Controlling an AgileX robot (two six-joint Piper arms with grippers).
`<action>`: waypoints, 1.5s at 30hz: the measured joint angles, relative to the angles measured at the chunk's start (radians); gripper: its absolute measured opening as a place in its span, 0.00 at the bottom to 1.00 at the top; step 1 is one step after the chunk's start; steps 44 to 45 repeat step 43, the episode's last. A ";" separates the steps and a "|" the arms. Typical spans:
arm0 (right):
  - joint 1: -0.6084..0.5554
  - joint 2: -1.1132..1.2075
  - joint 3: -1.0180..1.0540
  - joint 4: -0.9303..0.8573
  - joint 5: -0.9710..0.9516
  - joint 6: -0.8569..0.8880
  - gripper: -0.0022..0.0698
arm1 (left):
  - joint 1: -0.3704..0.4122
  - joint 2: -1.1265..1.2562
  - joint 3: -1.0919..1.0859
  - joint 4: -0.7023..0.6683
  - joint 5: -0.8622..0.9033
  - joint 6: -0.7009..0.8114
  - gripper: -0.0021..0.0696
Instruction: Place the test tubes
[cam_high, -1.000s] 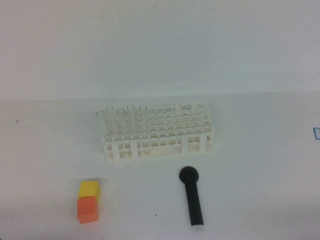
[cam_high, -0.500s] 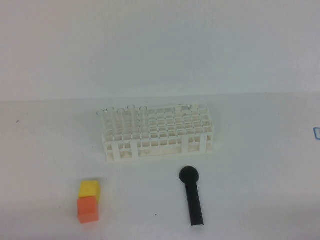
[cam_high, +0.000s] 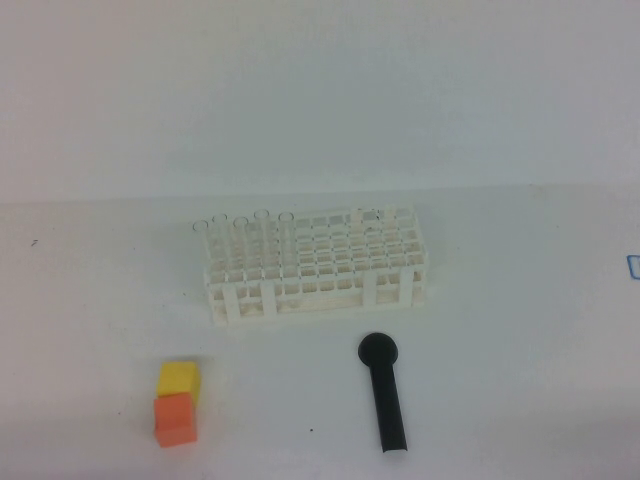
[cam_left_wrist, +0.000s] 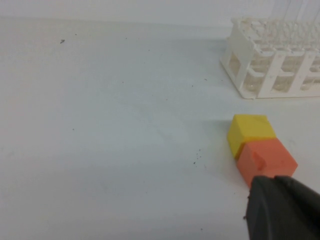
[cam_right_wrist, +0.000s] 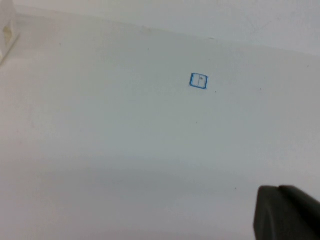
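A white test tube rack stands in the middle of the table. Several clear test tubes stand upright in its left holes, and a couple more rise at its back right. The rack's end also shows in the left wrist view. Neither arm appears in the high view. My left gripper hangs low over the table just short of the orange cube, shut and holding nothing. My right gripper hovers over bare table to the right, shut and holding nothing.
A yellow cube and an orange cube touch each other at the front left. A black handled tool lies in front of the rack. A small blue square mark is on the table at the right.
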 joint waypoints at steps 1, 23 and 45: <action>0.000 0.000 0.000 0.000 0.000 0.000 0.03 | 0.000 0.000 0.000 0.000 0.000 0.000 0.03; 0.000 0.000 0.000 0.000 0.000 0.000 0.03 | 0.000 0.000 0.000 0.000 -0.001 0.002 0.03; 0.000 0.000 0.000 0.000 0.000 0.000 0.03 | 0.000 0.000 0.000 0.000 -0.001 -0.023 0.03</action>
